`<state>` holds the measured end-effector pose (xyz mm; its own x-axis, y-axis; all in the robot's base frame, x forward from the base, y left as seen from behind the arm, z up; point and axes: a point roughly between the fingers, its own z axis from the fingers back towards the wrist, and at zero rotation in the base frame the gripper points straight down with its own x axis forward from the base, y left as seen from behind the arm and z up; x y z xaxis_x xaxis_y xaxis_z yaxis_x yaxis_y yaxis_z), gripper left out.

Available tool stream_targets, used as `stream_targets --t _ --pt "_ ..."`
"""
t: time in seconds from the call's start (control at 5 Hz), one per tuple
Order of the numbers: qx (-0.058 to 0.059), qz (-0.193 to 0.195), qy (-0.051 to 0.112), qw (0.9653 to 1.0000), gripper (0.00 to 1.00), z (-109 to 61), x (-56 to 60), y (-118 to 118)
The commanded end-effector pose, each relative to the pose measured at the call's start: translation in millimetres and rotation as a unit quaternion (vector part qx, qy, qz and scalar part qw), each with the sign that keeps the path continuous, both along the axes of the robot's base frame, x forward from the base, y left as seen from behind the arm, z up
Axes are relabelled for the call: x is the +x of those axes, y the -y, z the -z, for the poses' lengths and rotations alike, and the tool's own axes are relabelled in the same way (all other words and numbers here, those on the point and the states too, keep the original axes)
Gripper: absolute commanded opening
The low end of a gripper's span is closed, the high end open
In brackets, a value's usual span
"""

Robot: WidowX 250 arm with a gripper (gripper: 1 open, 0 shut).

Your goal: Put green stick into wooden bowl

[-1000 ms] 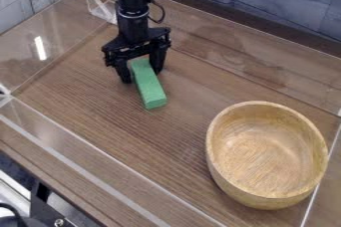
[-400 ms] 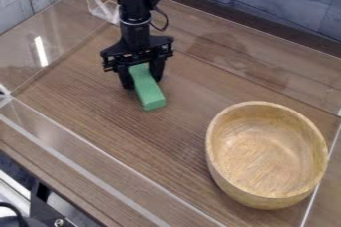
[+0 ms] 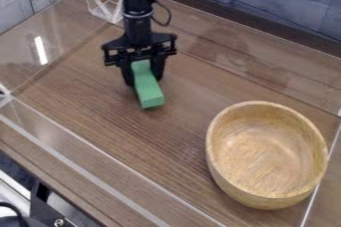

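Green stick (image 3: pixel 150 90) is held in the claw, just off the wooden table (image 3: pixel 94 141), well left of the wooden bowl (image 3: pixel 266 152) and a bit further back. Its long axis runs from up under the claw (image 3: pixel 142 66) down toward the camera, tilting slightly right. The claw points straight down over the stick's far end, with its jaws either side of that end across the narrow width. They're actually pinching it, not just bracketing it. The bowl looks empty, off to the lower right, so I'd guess lift higher, then carry that way.
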<state>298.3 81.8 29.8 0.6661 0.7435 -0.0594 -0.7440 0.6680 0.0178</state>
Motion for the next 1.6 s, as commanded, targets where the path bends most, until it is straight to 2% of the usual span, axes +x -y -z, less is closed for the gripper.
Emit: stream_targets --t 0.0,0.2,0.4,0.6,0.8,1.4 --pt "0.001 0.003 0.047 0.9989 0.0 -44.2 14.4 7.8" --pt "-0.021 0.005 0.045 0.9988 0.0 -54.3 4.1 38.4" --pt "-0.035 0.012 0.039 0.9986 0.0 -51.9 -7.8 75.5" --pt "-0.045 0.027 0.038 0.9979 0.0 -44.6 -8.6 100.9" --pt "-0.051 0.039 0.038 0.9972 0.0 -40.5 -9.6 110.5" --pt "-0.064 0.062 0.041 0.9952 0.0 -77.0 -1.9 126.9"
